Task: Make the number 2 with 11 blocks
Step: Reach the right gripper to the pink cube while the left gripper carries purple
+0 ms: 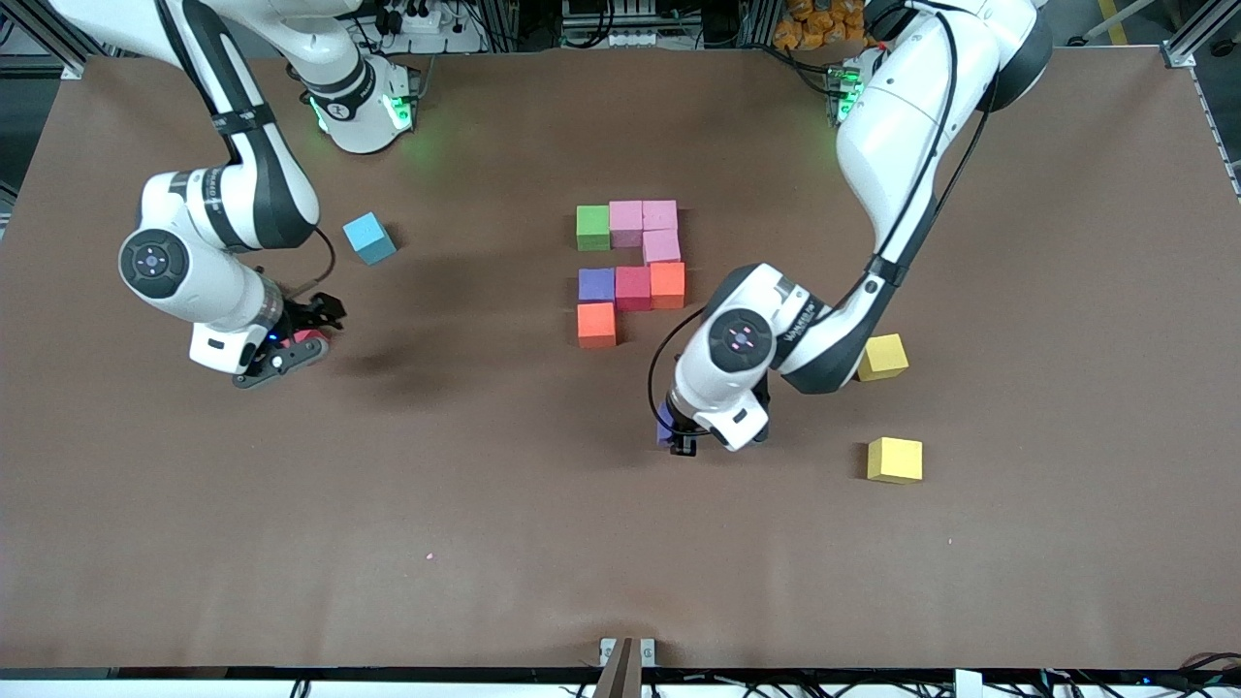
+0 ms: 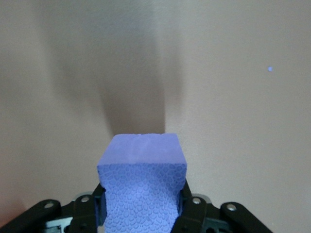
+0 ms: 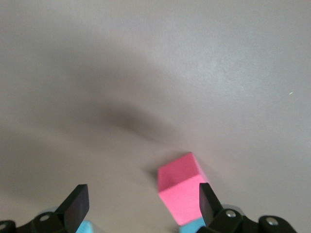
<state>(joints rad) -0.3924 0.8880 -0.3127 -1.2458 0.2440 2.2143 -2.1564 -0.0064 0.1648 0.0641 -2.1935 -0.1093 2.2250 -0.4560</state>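
Low centre, our left gripper (image 1: 676, 433) pinched the purple block (image 2: 142, 182); we judged it should seat squarely beside the orange block (image 1: 596, 324). Our right gripper (image 1: 291, 346) was moving, jaws spread.

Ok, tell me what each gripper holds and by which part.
The left gripper is shut on a purple block, clamped by two opposite side faces. The right gripper is open, holding nothing, with a red block on the table below its fingers.

We see a light-blue cube (image 1: 369, 238) on the brown table (image 1: 485, 504) toward the right arm's end. We also spot a tiny pink speck (image 1: 429, 556) nearer the front camera.
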